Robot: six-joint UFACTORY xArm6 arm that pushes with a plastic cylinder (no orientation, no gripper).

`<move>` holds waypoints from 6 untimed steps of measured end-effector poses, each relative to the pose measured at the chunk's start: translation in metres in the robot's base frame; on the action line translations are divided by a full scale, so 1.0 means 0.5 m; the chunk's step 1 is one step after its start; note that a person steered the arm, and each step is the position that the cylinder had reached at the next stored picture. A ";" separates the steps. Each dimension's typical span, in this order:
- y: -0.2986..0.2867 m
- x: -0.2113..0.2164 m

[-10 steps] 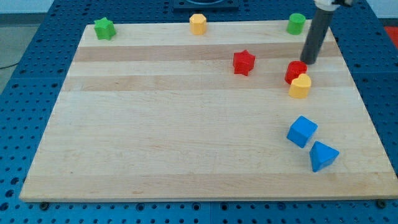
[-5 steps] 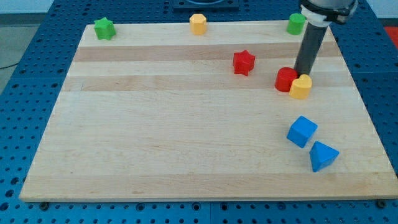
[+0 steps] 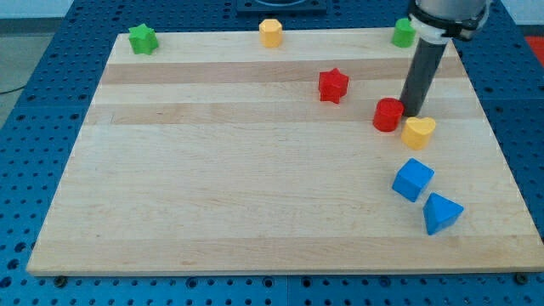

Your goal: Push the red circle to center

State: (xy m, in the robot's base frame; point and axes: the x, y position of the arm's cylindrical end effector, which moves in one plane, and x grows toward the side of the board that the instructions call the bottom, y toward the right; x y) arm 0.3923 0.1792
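The red circle [image 3: 388, 114] is a short red cylinder on the wooden board [image 3: 212, 170], right of the board's middle. My tip [image 3: 412, 115] stands at its right side, touching or nearly touching it. A yellow heart-shaped block [image 3: 418, 132] lies just below and right of the tip, apart from the red circle. A red star [image 3: 333, 85] sits up and left of the red circle.
A blue cube [image 3: 413, 179] and a blue triangular block [image 3: 441, 212] lie at the lower right. Along the view's top edge stand a green star [image 3: 143, 38], a yellow block [image 3: 270, 32] and a green cylinder [image 3: 404, 33]. A blue pegboard [image 3: 34, 127] surrounds the board.
My tip moved down and slightly left, coming between the red circle and the yellow heart. The red circle slid left and down; the yellow heart shifted down and right.
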 end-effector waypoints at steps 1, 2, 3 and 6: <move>-0.020 0.023; -0.033 0.057; -0.033 0.061; -0.091 0.060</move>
